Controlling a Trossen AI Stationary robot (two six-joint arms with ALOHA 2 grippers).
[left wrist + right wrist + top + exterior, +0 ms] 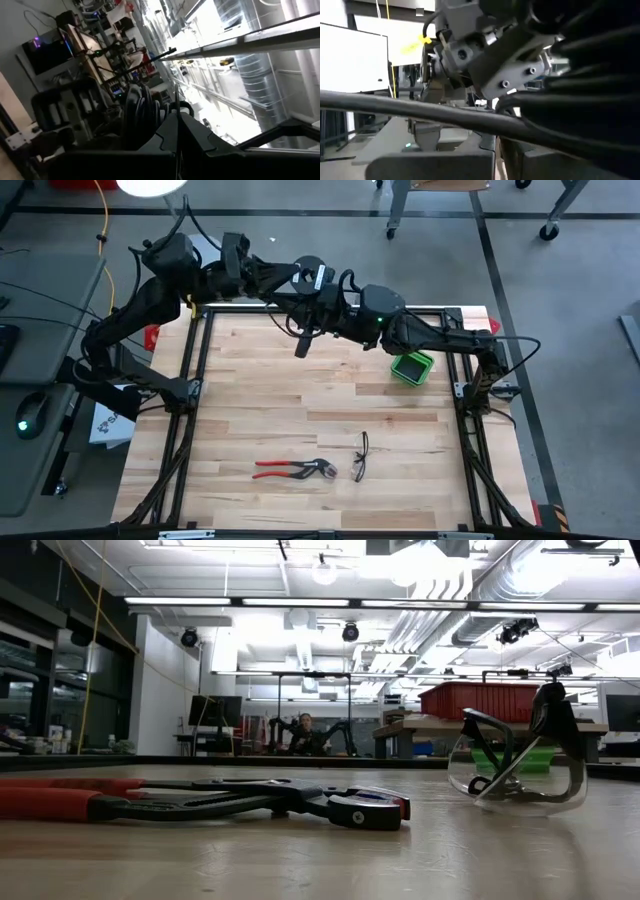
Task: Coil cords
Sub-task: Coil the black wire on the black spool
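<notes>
Both arms met high over the far edge of the surface [330,395], their fingers together with nothing on the wood beneath them. The left fingers [312,272] were clenched, and in the left wrist view a bundle of black loops, which looked like the cords [136,107], stood right at their tips. The right fingers [303,340] were clenched too, held roughly level just beside the left ones; in the right wrist view a dark strand crossed close in front of them, though whether it was the cord or an arm's own cable could not be told. From above, a small dark ring showed at the left fingers, so the cord seemed lifted clear of the wood and already wound into turns. The coiling therefore looked well along, perhaps nearly finished; what remained, by my reading, was tidying any loose tail and laying the coil down. Room for that was generous. The wood below and toward the near side of the fingers lay bare, while the red-handled pliers [292,469] and safety glasses [361,457] sat well apart from them near the front edge. The green container [411,366] stood nearest, beside the right arm, and the dark frame rail ran along the far edge close behind both wrists.
</notes>
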